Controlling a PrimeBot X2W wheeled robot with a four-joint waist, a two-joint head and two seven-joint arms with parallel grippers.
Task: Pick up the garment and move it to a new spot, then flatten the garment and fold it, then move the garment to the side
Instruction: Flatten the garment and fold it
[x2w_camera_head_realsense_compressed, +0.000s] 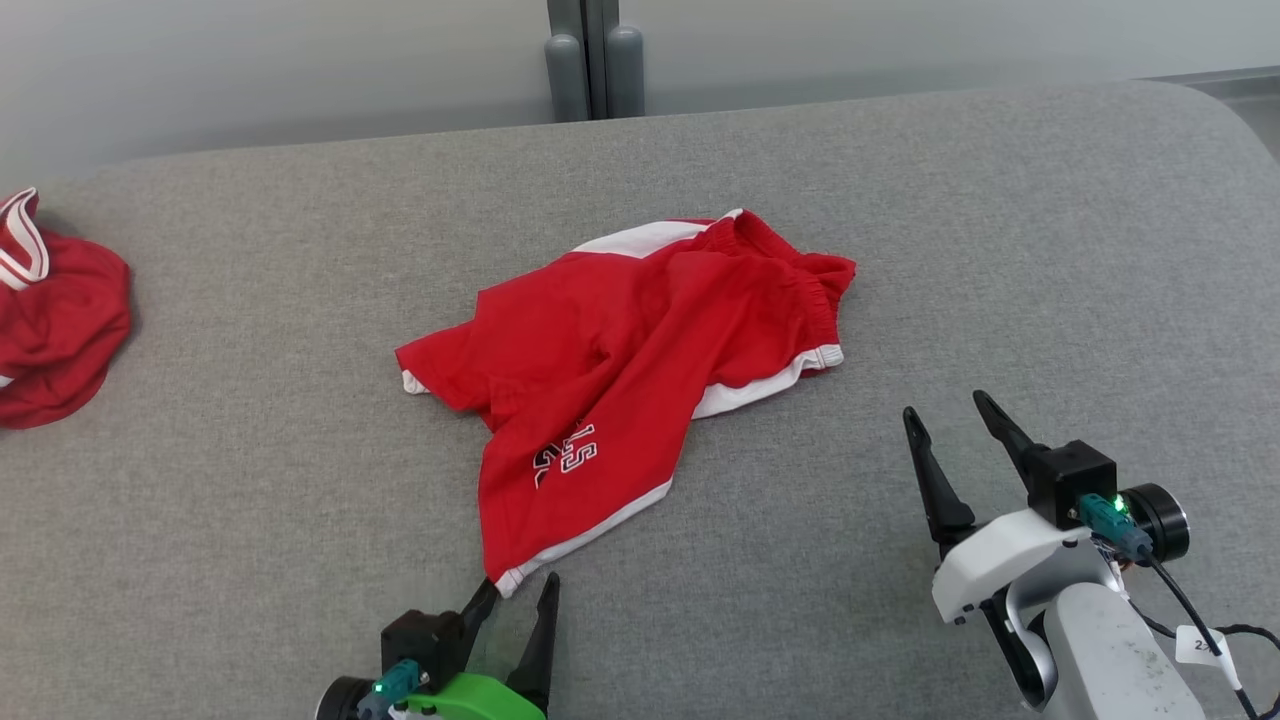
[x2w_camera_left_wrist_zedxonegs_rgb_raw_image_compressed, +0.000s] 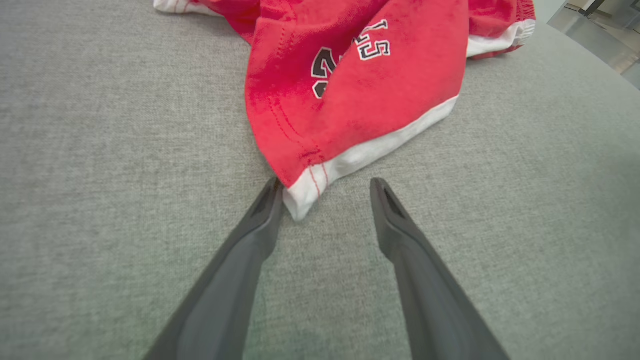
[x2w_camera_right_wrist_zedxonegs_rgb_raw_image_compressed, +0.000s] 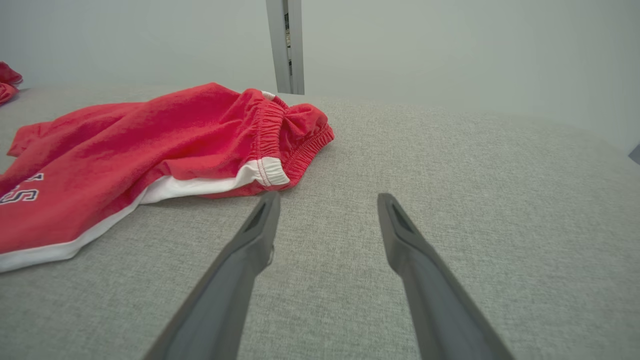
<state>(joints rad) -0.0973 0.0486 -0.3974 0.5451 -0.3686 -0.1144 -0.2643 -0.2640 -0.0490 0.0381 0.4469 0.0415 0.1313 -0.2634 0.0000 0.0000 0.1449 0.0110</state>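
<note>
Garment (x2w_camera_head_realsense_compressed: 640, 340): red w/ white trim, crumpled at mid surface (x2w_camera_head_realsense_compressed: 950, 200); gathered elastic end lies far-right, end w/ black print (x2w_camera_head_realsense_compressed: 565, 455) nearest the robot.
L gripper (x2w_camera_head_realsense_compressed: 520, 582): fingers spread, nothing grasped; low at garment's near white-hemmed corner. In the wrist view (x2w_camera_left_wrist_zedxonegs_rgb_raw_image_compressed: 326, 182) the corner sits between the fingers, against the left one.
R gripper (x2w_camera_head_realsense_compressed: 944, 404): fingers spread wide, holding nothing; right of garment, apart from it. In its wrist view (x2w_camera_right_wrist_zedxonegs_rgb_raw_image_compressed: 327, 196) it points past the elastic end.
Red cloth (x2w_camera_head_realsense_compressed: 60, 330): bunched, white trim, far-left edge, well apart from garment.
Post (x2w_camera_head_realsense_compressed: 595, 60): grey, upright behind surface, against pale wall (x2w_camera_head_realsense_compressed: 250, 70).
In the way: nothing betw. either gripper & garment; bare grey fabric around.
</note>
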